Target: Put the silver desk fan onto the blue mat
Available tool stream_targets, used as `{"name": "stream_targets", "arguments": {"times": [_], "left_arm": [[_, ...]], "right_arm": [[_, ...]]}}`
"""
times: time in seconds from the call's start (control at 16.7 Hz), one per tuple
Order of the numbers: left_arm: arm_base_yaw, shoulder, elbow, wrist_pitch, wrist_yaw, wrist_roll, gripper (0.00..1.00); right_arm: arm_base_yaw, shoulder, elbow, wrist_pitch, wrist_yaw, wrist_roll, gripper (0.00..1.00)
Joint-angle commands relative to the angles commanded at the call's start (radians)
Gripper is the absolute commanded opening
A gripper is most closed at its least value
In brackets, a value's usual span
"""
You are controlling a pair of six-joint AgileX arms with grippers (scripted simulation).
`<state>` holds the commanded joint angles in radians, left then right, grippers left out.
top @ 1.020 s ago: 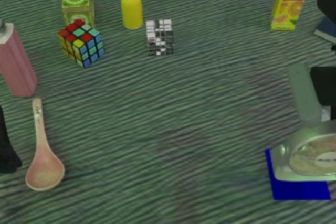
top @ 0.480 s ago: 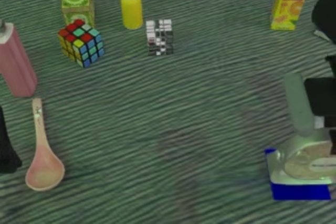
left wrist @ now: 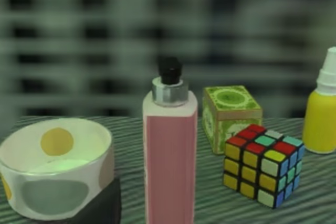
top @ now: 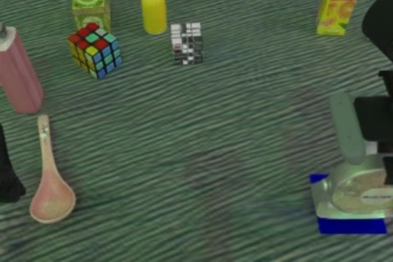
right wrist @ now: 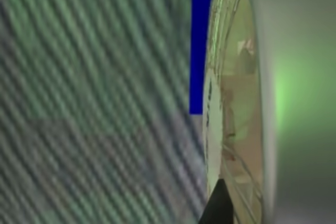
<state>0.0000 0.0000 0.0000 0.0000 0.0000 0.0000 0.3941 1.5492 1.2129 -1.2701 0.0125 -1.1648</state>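
The silver desk fan (top: 358,192) sits low over the blue mat (top: 351,225) at the table's right front, its beige grille facing up and its grey motor housing (top: 347,128) pointing to the far side. The mat shows only as blue strips at the fan's left and near edges. My right gripper (top: 382,164) is over the fan's right side and shut on it. In the right wrist view the fan's ring (right wrist: 231,103) fills the right part of the frame beside a blue strip of mat (right wrist: 198,40), with one dark fingertip (right wrist: 216,207) against the ring. My left gripper (top: 6,179) is parked at the left edge.
A pink bottle (top: 18,72), pink spoon (top: 48,182), colour cube (top: 94,50), green box (top: 91,3), yellow bottle (top: 153,5) and mirror cube (top: 186,43) stand left and far. A juice carton (top: 339,1) is far right. A white spotted bowl (left wrist: 55,174) shows in the left wrist view.
The right gripper has come down with the fan and shifted a little left. The fan now covers more of the blue mat and looks smaller.
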Motion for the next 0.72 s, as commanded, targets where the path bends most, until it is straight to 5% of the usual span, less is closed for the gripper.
{"name": "stream_targets", "arguments": {"times": [0.6,0.72], "left_arm": [[0.0,0.0,0.0,0.0,0.0,0.0,1.0],[0.0,0.0,0.0,0.0,0.0,0.0,1.0]], "right_arm": [[0.0,0.0,0.0,0.0,0.0,0.0,0.98],[0.0,0.0,0.0,0.0,0.0,0.0,1.0]]}}
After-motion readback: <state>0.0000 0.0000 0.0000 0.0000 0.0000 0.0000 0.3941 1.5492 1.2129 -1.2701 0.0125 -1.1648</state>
